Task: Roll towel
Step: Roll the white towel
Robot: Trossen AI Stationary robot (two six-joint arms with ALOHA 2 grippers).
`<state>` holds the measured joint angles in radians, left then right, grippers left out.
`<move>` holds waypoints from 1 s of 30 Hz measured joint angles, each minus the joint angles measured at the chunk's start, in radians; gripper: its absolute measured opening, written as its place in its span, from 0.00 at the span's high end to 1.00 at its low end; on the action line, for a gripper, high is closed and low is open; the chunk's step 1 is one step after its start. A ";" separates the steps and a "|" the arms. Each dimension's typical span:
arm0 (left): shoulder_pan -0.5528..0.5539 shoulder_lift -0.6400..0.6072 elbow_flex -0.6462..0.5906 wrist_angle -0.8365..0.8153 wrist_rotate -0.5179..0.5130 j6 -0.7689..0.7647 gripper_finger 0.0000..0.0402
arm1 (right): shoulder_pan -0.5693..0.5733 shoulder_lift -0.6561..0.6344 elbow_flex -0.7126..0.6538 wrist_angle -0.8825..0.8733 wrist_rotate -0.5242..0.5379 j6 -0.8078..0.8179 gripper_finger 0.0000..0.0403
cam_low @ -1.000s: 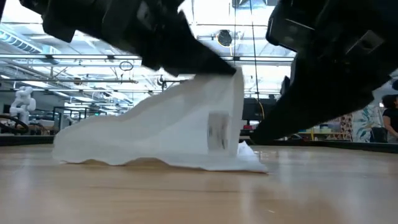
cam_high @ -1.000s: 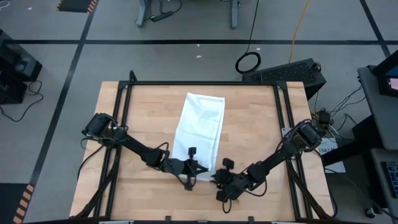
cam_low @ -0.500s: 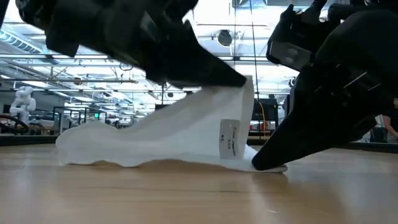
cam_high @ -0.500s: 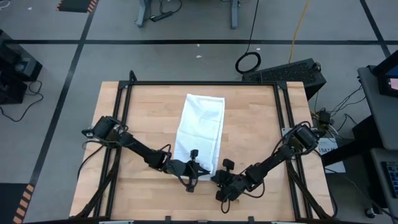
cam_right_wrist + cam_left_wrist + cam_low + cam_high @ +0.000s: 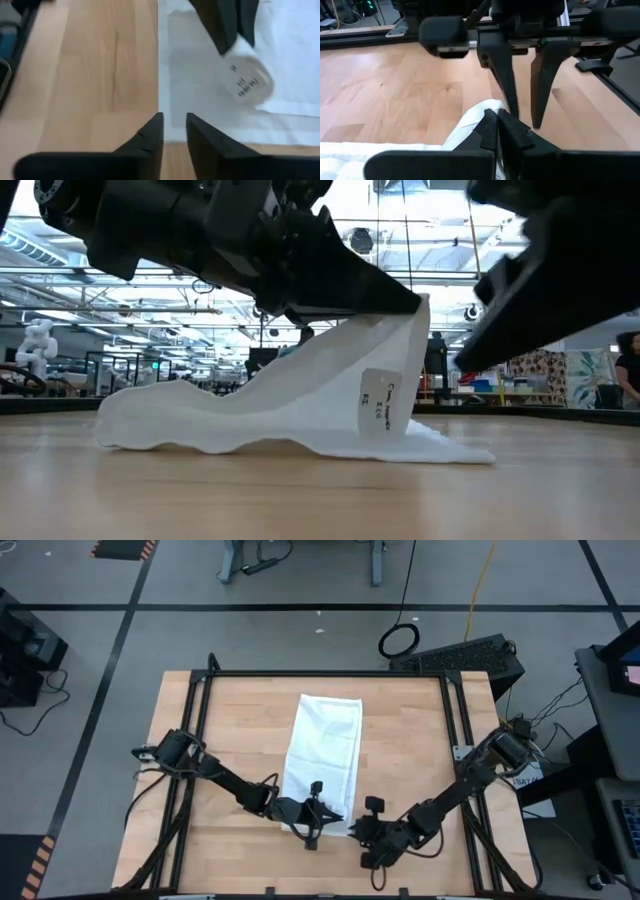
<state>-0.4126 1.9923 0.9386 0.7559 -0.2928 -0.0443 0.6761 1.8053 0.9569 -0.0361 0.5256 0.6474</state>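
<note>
The white towel (image 5: 322,745) lies lengthwise on the wooden table, and its near right corner (image 5: 405,330) is raised off the wood. A small printed label (image 5: 378,405) shows on the raised part. My left gripper (image 5: 335,821) is shut on that corner. My right gripper (image 5: 358,830) hovers just to the right of it, above the table. Its fingers (image 5: 150,137) stand slightly open with nothing between them, over the towel's near edge. My left gripper pinches the towel's near right corner (image 5: 487,106) between its two fingers (image 5: 400,300). They come nearly level from the table's left. The corner is lifted clear and the cloth slopes down from it to the part that lies flat on the table (image 5: 160,425).
Black frame rails (image 5: 455,740) run along the table's left and right sides. Bare wood (image 5: 410,740) lies on both sides of the towel. Beyond the far edge are a black box and a cable loop (image 5: 399,640).
My left gripper has carried the raised corner a little toward the table's right edge, so more cloth stands up. My right gripper, whose fingertip was down at the towel's near edge half a second ago, has risen and drawn back toward the near right.
</note>
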 joint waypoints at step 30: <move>0.020 0.000 0.000 -0.007 0.057 -0.056 0.98 | 0.024 -0.003 0.000 0.018 0.306 -0.663 0.78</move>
<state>-0.3927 1.9923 0.9386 0.7487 -0.2355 -0.1005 0.7004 1.8023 0.9573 -0.0180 0.8313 -0.0161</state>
